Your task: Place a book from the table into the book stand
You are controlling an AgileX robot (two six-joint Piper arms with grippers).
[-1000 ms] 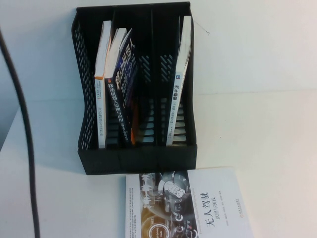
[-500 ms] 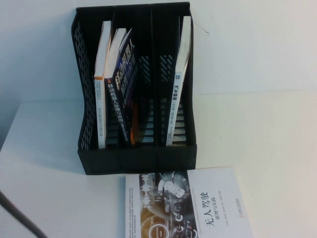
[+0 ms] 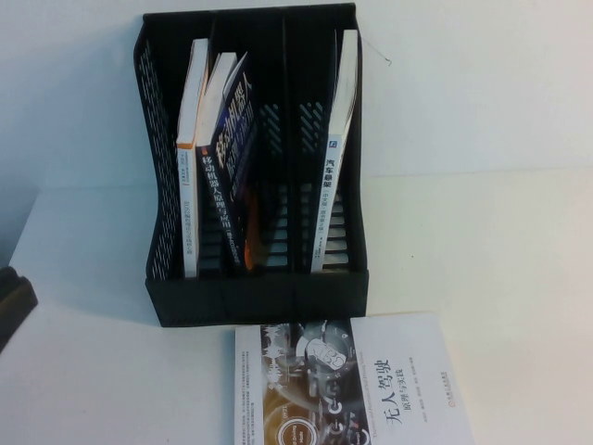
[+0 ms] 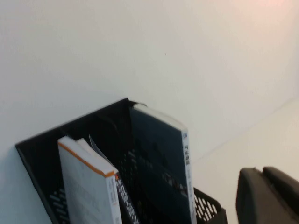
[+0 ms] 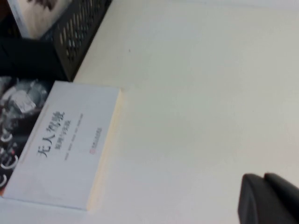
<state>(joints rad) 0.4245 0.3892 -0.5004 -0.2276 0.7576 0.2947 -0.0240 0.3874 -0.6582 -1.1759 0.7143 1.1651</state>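
The book [image 3: 192, 158], white with an orange band on its spine, stands upright in the leftmost slot of the black book stand [image 3: 259, 297] at the back of the white table [image 3: 482, 278]. The left wrist view shows the book [image 4: 86, 186] from its top corner inside the book stand [image 4: 42, 154]. My left gripper [image 4: 262, 170] is shut and holds nothing. It shows as a dark block at the left edge of the high view [image 3: 13, 301], well clear of the stand. My right gripper [image 5: 264, 176] is shut and empty over bare table to the right.
A dark blue book [image 3: 232, 176] leans beside the white one, and a white-spined book [image 3: 334, 158] stands in the right slot. A book with a brown photo cover and white half [image 3: 347, 385] lies flat in front of the stand, also seen from the right wrist [image 5: 65, 144].
The dark cable and left arm that crossed the left side have swung down and away; only the shut gripper's end now shows at the left edge. The books have not moved.
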